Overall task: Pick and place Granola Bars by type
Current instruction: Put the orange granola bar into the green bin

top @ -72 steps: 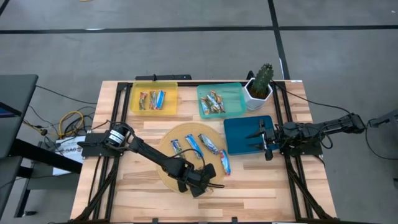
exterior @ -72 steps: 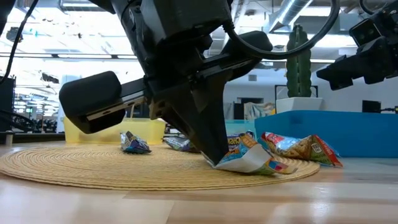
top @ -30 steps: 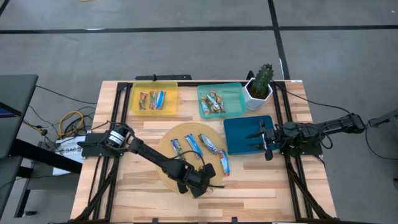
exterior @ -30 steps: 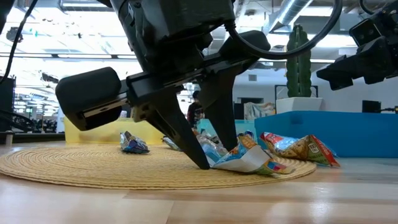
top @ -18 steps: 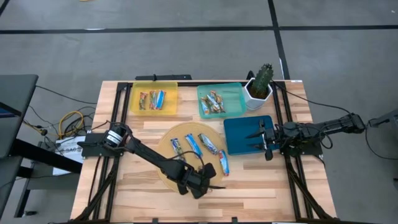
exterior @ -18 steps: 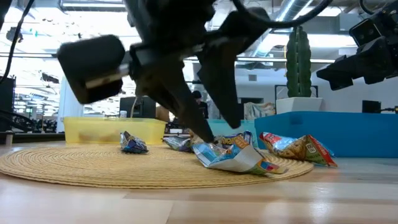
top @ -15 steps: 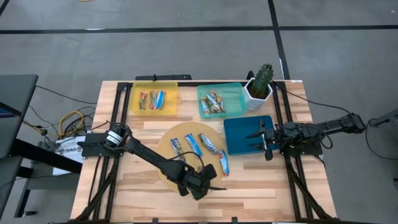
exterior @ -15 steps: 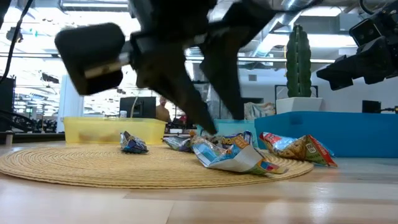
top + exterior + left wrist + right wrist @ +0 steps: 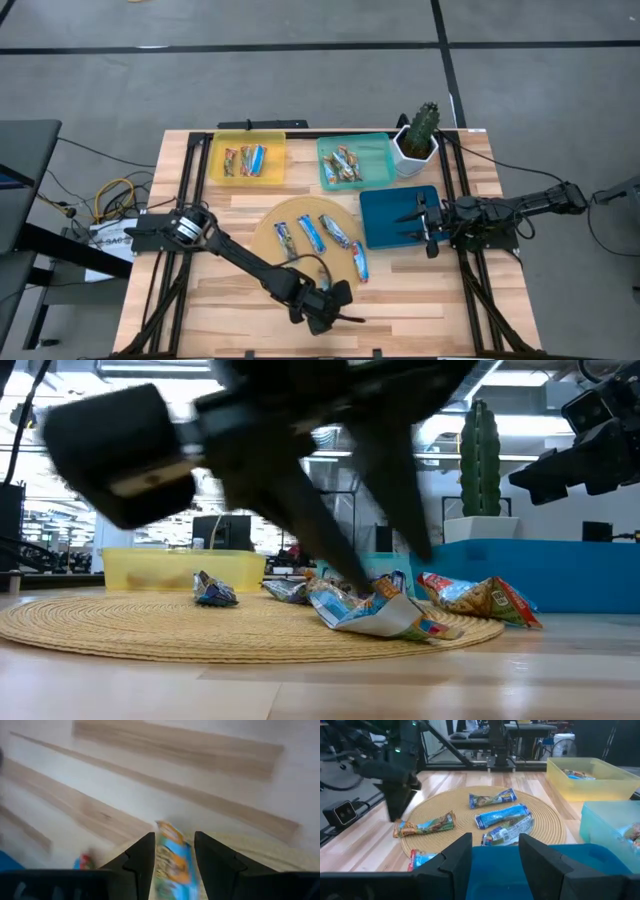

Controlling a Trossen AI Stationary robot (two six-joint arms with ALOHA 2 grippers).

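Wooden table (image 9: pixel 225 315) carries the whole job, and I judge it roughly halfway done. A woven mat (image 9: pixel 268 270) at its centre holds five Granola Bars (image 9: pixel 313 233) not yet sorted. The yellow tray (image 9: pixel 216 150) at eleven o'clock has a few bars in it, and the teal tray (image 9: pixel 378 150) at one o'clock has several more. The blue tray (image 9: pixel 395 200) at three o'clock looks bare.

My left gripper (image 9: pixel 335 305) hangs at the mat's six o'clock edge. Its fingers are spread astride a blue and orange bar (image 9: pixel 385 615) that lies on the mat, not pinched. My right gripper (image 9: pixel 424 226) waits over the blue tray, spread and empty. A potted cactus (image 9: pixel 420 135) at two o'clock crowds the teal tray's outer side.
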